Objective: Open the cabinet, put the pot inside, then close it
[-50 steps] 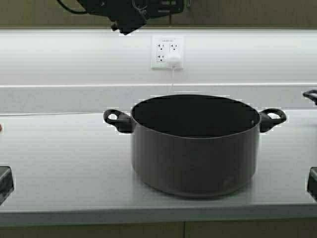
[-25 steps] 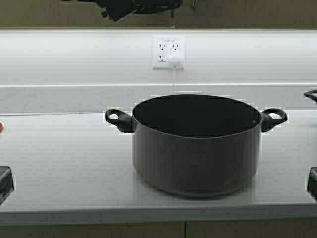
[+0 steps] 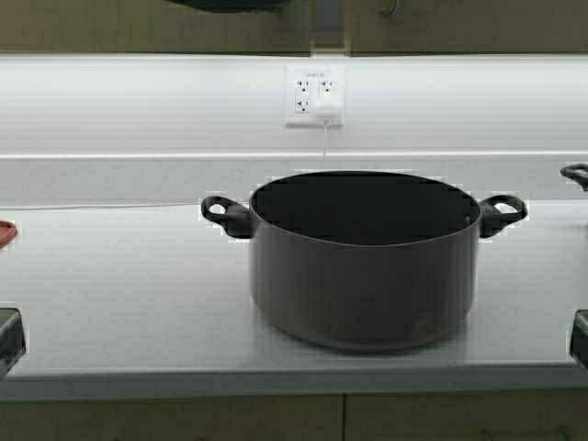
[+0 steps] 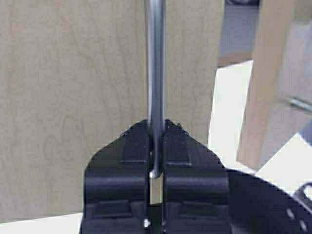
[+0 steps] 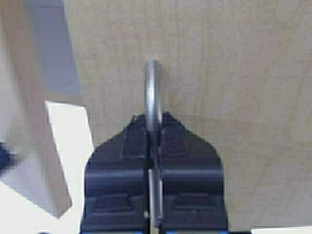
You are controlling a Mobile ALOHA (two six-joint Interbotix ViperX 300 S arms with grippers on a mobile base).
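One pot [image 3: 364,276] with two black loop handles stands on the counter [image 3: 129,294], in the middle. Above it, the cabinet [image 4: 73,97] has two doors, each with one metal bar handle. The left gripper [image 4: 156,146] is clamped on one handle [image 4: 155,73]; the right gripper [image 5: 154,141] is clamped on the other handle [image 5: 153,92]. One wall outlet [image 3: 315,96] is behind the pot.

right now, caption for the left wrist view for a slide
Left gripper shut on the cabinet door's metal bar handle.
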